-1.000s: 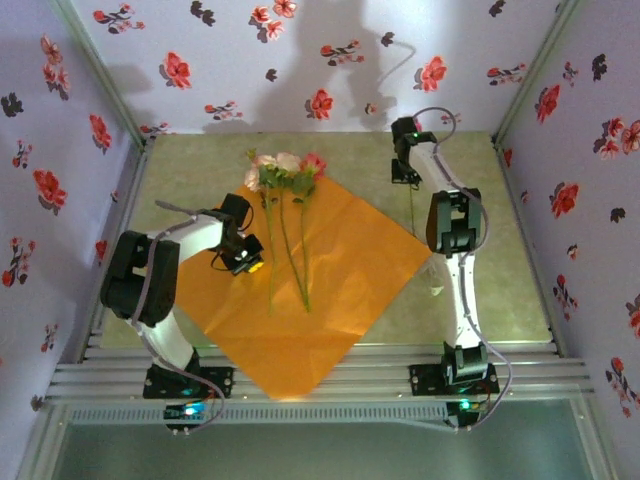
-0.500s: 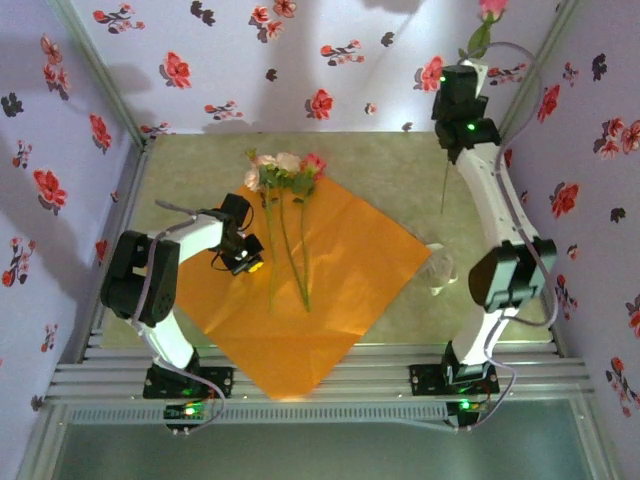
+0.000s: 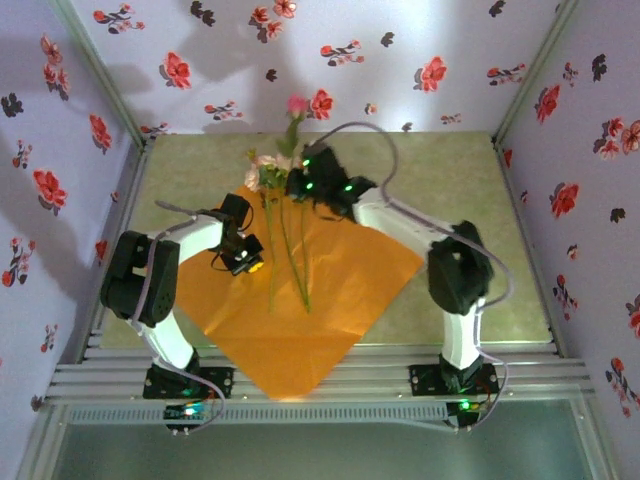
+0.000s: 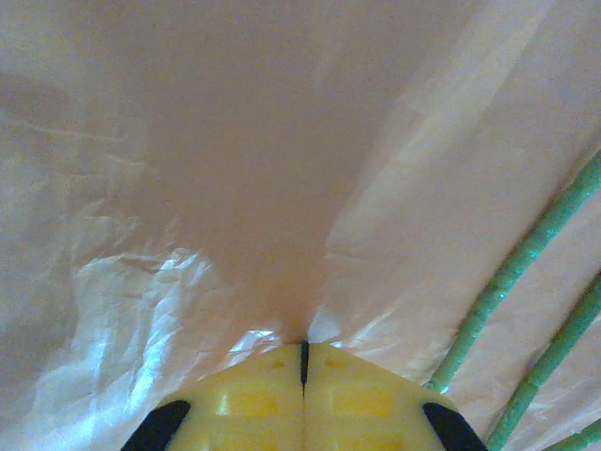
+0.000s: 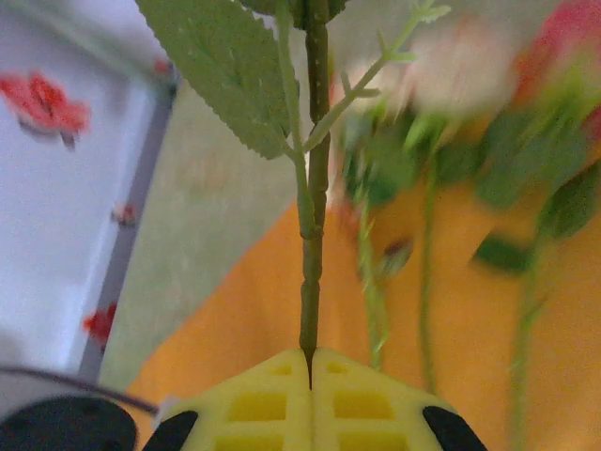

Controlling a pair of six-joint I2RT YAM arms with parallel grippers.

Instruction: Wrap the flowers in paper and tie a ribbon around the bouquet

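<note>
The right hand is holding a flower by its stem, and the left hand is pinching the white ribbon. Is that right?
The last bit is wrong. The left hand is pinching the orange paper, as the left wrist view shows. The right hand is indeed holding a flower by its stem.

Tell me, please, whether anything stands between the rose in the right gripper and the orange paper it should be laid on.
Nothing visible blocks it. The right gripper holds the rose by its stem above the far part of the paper; the other flowers lie there, with bare paper to their right.
</note>
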